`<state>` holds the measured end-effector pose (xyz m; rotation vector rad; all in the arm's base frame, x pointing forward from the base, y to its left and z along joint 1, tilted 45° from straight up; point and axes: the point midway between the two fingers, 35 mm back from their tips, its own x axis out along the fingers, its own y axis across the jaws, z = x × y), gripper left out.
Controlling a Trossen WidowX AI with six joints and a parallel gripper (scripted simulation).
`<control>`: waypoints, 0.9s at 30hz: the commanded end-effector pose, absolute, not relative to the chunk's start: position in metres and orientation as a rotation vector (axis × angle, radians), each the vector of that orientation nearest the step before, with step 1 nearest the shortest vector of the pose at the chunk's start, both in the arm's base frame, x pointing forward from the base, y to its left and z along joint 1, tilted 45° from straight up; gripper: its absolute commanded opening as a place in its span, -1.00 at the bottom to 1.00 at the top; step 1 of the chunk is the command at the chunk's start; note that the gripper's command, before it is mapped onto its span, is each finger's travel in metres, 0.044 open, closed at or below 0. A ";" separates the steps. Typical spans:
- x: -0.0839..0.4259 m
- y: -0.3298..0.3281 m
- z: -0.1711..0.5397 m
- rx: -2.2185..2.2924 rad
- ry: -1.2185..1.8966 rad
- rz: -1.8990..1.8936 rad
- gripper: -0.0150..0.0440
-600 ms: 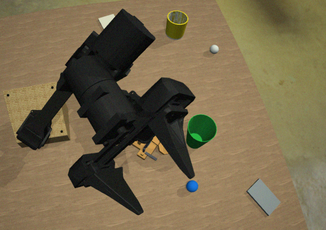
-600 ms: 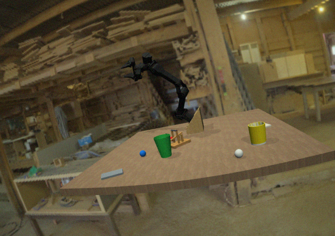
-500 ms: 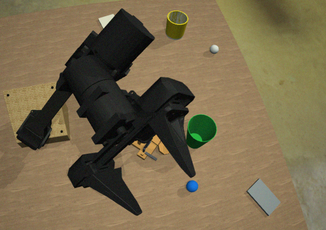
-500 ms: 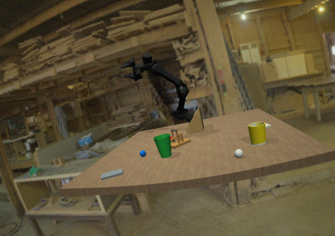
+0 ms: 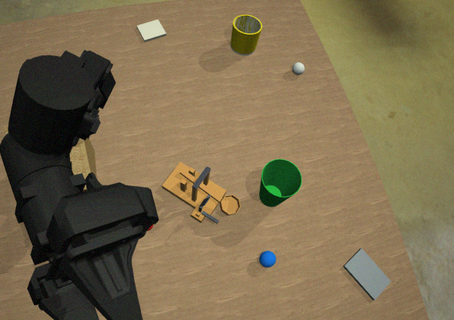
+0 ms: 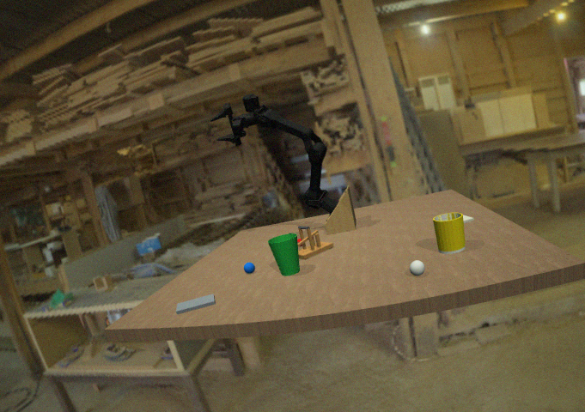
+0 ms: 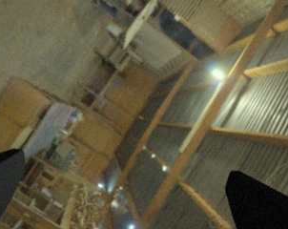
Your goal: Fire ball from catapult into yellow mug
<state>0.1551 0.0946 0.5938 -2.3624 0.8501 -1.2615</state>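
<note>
The wooden catapult stands mid-table. Its round cup is empty and faces the lower right in the top view. The yellow mug stands upright near the top of the top view. A blue ball and a white ball lie on the table. A small red thing is mostly hidden. My gripper is open and empty, raised high above the table; its fingertips are out of view in the top view.
A green cup stands close beside the catapult. A grey slab lies near the table edge. A pale tile lies behind the mug in the exterior view. A wooden wedge is at the arm's base.
</note>
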 end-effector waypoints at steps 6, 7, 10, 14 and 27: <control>0.104 0.046 0.603 -2.144 0.743 -1.250 1.00; 0.100 0.041 0.603 -2.122 0.733 -1.244 1.00; 0.089 0.023 0.602 -2.058 0.708 -1.225 1.00; 0.078 -0.001 0.600 -1.977 0.684 -1.192 1.00; 0.072 -0.081 0.575 -1.743 0.644 -1.018 1.00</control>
